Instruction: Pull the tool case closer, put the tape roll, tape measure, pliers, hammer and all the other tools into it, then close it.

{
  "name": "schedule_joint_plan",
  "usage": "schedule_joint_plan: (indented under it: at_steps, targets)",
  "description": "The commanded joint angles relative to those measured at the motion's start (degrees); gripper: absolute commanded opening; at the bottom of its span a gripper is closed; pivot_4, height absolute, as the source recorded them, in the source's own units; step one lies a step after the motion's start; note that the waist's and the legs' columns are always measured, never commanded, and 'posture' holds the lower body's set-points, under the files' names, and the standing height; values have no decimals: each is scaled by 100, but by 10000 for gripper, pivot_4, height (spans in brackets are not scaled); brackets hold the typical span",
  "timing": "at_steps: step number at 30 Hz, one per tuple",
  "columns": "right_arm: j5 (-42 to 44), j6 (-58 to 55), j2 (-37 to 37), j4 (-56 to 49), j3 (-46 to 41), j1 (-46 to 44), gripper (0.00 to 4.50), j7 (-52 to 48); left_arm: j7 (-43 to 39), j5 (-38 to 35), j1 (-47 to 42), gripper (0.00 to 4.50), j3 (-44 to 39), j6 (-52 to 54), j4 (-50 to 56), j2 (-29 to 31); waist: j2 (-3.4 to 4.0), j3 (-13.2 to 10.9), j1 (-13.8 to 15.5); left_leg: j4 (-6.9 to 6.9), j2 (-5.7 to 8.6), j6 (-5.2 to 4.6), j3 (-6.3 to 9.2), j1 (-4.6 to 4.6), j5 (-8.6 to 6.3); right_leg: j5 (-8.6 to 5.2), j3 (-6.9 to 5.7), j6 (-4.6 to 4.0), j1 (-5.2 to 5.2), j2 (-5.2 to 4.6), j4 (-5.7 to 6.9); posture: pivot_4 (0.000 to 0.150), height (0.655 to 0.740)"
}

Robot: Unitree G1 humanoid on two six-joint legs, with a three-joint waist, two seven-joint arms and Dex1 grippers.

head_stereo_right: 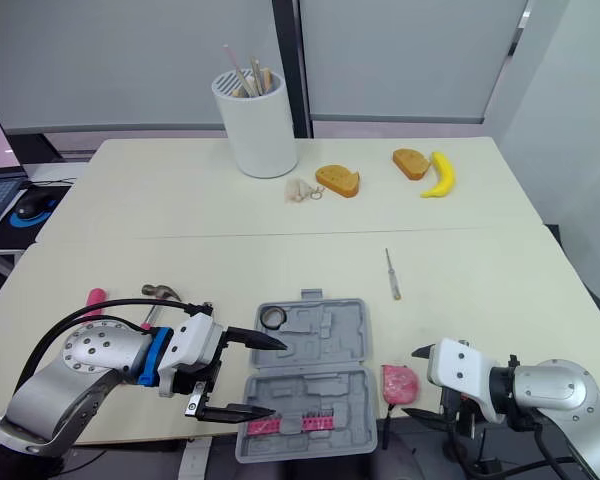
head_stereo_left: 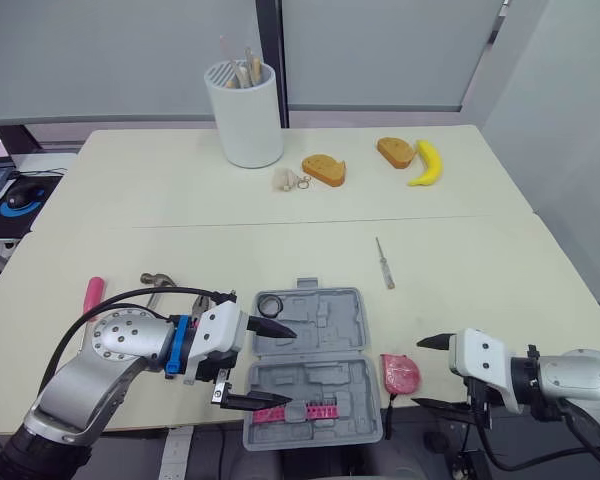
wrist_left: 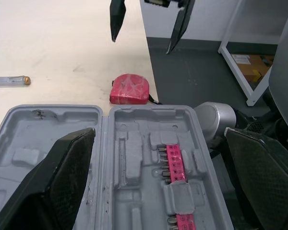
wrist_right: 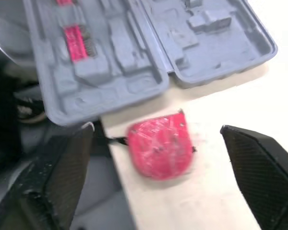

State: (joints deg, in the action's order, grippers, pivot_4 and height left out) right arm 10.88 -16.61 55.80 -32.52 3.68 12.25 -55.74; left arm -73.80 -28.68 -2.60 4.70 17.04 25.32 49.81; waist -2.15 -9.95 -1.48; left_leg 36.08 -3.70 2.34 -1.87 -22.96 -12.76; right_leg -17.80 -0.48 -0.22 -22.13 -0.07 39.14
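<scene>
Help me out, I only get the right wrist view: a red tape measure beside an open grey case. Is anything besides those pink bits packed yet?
Observer: Yes, a black tape roll sits in the far left corner pocket of the tool case.
Operator: Where's the hammer?
Observer: The hammer lies on the table, left of the case.
Operator: Anything else loose?
Observer: A screwdriver lies beyond the case, towards the right.

Grey tool case (head_stereo_left: 325, 322) open flat, near edge; tape roll (head_stereo_left: 270, 305) inside; red tape measure (head_stereo_left: 400, 373) just right
</scene>
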Motion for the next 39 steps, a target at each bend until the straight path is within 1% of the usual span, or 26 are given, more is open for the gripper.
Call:
schedule_joint_plan:
  at_steps: [1,4,8,15,27,35,38,39]
  targets:
    - [-516,1324,-183,957,414,-390,44696,-207,-72,-2,-36,45000,17,-86,118,22,0,0,0,1,0,0,0,-1,0,2,2,2,1,2,-5,1500,7337]
    - [-485,1527,-439,1613,671,-652,44696,-399,-70,-22,6,45000,9,-49,193,30,0,0,1,2,2,0,-4,-2,0,4,6,6,3,2,-7,1500,7337]
    - [-562,1558,-602,1995,880,-830,44696,-521,-61,-51,72,45000,-3,-5,292,49,2,0,10,2,0,0,-2,0,0,4,6,5,4,1,-4,1500,7337]
    - [-709,1740,-733,2352,1003,-1047,44696,-572,-73,-63,76,45000,-3,48,343,67,4,0,15,6,-2,0,0,7,0,8,5,10,9,1,3,1500,7337]
    - [-991,1681,-963,2783,1299,-1440,44696,-645,-88,-65,83,45000,-13,77,358,77,4,1,18,8,0,0,-2,7,0,10,6,11,9,1,4,1500,7337]
    - [-1080,1733,-1104,2929,1324,-1512,44696,-628,-97,-38,37,45000,6,61,297,57,5,1,18,9,-1,0,-3,7,0,12,7,9,9,1,5,1500,7337]
    - [-1091,1778,-1151,2941,1297,-1528,39326,-596,-94,-34,9,45000,16,63,276,44,5,1,19,10,-1,0,-1,8,0,11,6,10,9,1,8,1500,7337]
    - [-1096,1799,-1156,2946,1291,-1529,35615,-587,-90,-33,6,45000,19,65,273,40,5,1,19,10,-1,0,-2,8,0,11,7,10,9,1,9,1500,7337]
